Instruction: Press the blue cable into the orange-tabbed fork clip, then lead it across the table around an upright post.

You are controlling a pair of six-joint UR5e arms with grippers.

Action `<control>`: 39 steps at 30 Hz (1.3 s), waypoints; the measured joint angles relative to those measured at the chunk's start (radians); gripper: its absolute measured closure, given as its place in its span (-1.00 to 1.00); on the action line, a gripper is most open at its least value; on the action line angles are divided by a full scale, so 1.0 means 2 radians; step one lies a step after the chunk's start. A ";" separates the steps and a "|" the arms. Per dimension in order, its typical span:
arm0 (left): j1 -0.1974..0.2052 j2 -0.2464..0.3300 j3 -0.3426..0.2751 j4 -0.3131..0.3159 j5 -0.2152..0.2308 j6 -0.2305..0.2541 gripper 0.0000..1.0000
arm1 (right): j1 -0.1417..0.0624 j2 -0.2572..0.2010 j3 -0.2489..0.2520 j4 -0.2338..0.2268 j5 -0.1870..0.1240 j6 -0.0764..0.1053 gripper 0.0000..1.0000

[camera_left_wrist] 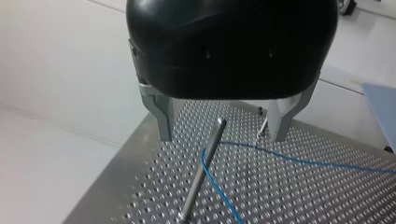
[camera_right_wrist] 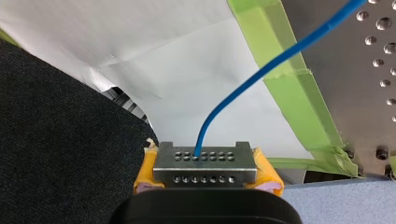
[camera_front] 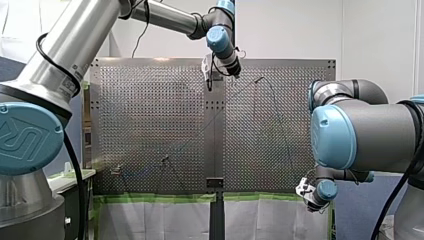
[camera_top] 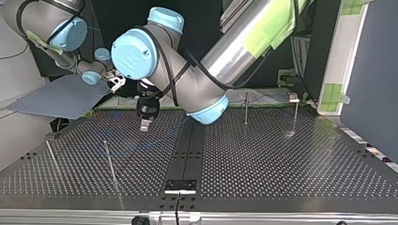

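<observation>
My left gripper (camera_left_wrist: 222, 136) hangs with its metal fingers spread wide on either side of the top of the upright post (camera_left_wrist: 202, 168), gripping nothing. Below it the blue cable (camera_left_wrist: 303, 161) bends around that post and runs off across the perforated table (camera_left_wrist: 327, 200). My right gripper (camera_right_wrist: 205, 162), beyond the table's edge, is clenched on a metal block holding the cable, which rises from between its yellow-padded fingers.

My front camera sits behind and above my shoulders and looks from well back over the worktop (camera_front: 150, 125). The top camera faces me from across it, well above the surface. Both take in my left arm (camera_front: 165, 17). The left wrist camera looks close along my left tool (camera_left_wrist: 222, 137) onto a post (camera_left_wrist: 201, 172) and the blue cable (camera_left_wrist: 280, 156). The right wrist camera, tight behind my right tool (camera_right_wrist: 205, 161), faces the green tape (camera_right_wrist: 289, 93) at the worktop's edge, which the front view also shows.
</observation>
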 joint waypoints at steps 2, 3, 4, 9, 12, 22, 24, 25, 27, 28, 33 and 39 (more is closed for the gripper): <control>-0.001 0.007 -0.008 0.006 -0.001 0.000 -0.97 | 0.000 0.000 0.000 0.000 0.000 0.000 1.00; -0.002 0.012 -0.013 0.011 -0.003 0.000 -0.97 | 0.000 0.000 0.000 0.000 0.000 0.000 1.00; -0.002 0.016 -0.017 0.015 -0.006 0.000 -0.97 | 0.000 0.000 0.000 0.000 0.000 0.000 1.00; -0.005 0.041 -0.043 0.040 -0.017 -0.017 -0.97 | 0.000 0.000 0.000 0.000 -0.001 -0.001 1.00; -0.008 0.057 -0.058 0.055 -0.017 -0.029 -0.97 | 0.001 0.000 0.000 0.000 -0.001 -0.001 1.00; -0.014 0.108 -0.109 0.107 -0.012 -0.069 -0.97 | 0.003 0.000 0.000 0.000 -0.002 -0.002 1.00; -0.014 0.119 -0.120 0.118 -0.011 -0.074 -0.97 | 0.003 0.000 0.000 0.000 -0.002 -0.002 1.00; -0.014 0.124 -0.125 0.122 -0.011 -0.075 -0.97 | 0.003 0.000 0.000 0.000 -0.003 -0.002 1.00; -0.014 0.135 -0.136 0.133 -0.011 -0.075 -0.97 | 0.003 0.000 0.000 0.000 -0.004 -0.002 1.00; -0.014 0.140 -0.141 0.139 -0.012 -0.075 -0.97 | 0.003 0.000 0.000 0.000 -0.004 -0.002 1.00; -0.012 0.168 -0.169 0.166 -0.021 -0.065 -0.97 | 0.004 0.000 0.000 0.000 -0.006 -0.002 1.00; -0.011 0.201 -0.202 0.199 -0.028 -0.051 -0.97 | 0.004 0.000 0.000 0.000 -0.006 -0.002 1.00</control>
